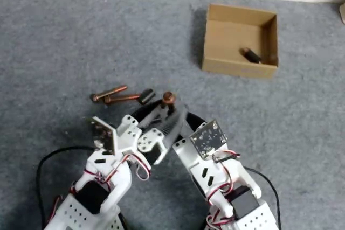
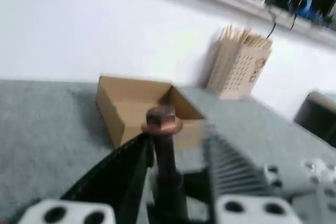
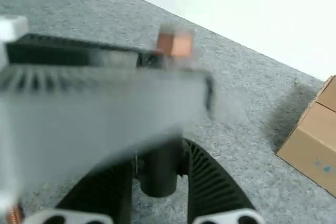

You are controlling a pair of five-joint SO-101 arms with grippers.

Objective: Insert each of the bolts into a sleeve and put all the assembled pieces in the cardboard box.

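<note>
I see the copper flanged bolt [image 2: 164,148] upright over mid-table, its shank entering the black cylindrical sleeve [image 3: 157,177], which my right gripper [image 3: 157,156] clamps. My left gripper [image 2: 178,137] flanks the bolt, and I cannot tell its grip. Two loose copper bolts [image 1: 110,93] lie toward the left edge. The brown cardboard box [image 1: 237,68] sits near the far right corner.

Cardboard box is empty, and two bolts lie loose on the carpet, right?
No, the cardboard box is not empty: the high view shows one assembled piece inside it. The two bolts do lie loose on the carpet.
</note>
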